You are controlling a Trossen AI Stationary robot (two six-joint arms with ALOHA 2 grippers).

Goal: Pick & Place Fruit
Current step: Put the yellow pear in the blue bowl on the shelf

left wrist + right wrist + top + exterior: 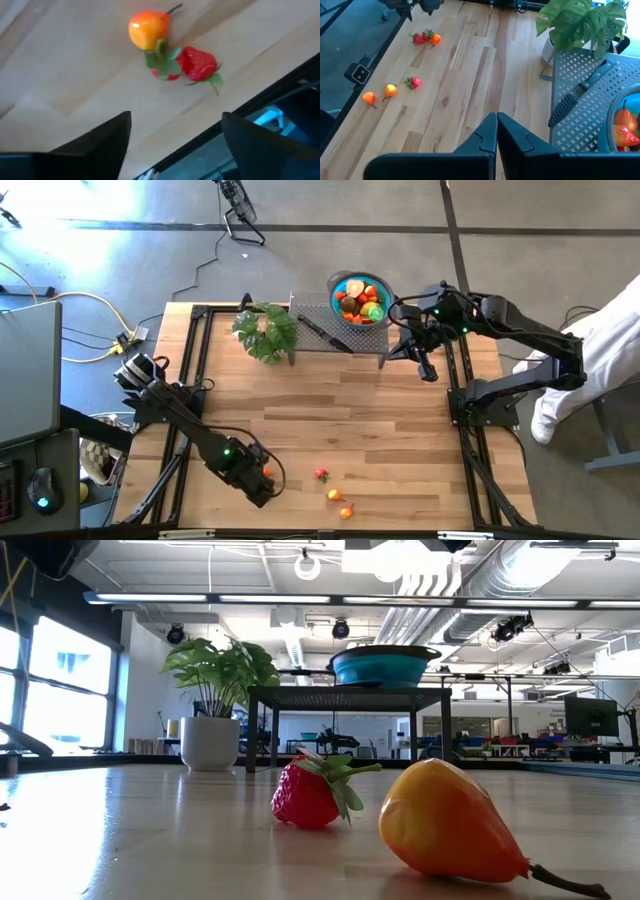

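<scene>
The tabletop [330, 410] carries a mesh rack [322, 338] at its far edge, with a plant [266, 332] at the rack's left and a blue bowl [361, 300] of fruit at its right; a knife [322, 333] lies on the rack. The right arm reaches left beside the bowl, its hand [496, 131] pinched shut and empty. The left arm stretches along the near left edge, its hand [172, 131] spread wide, holding nothing, just beside two strawberries [192, 65] and an orange fruit [146, 31]. Three more fruits [335, 495] lie to their right.
</scene>
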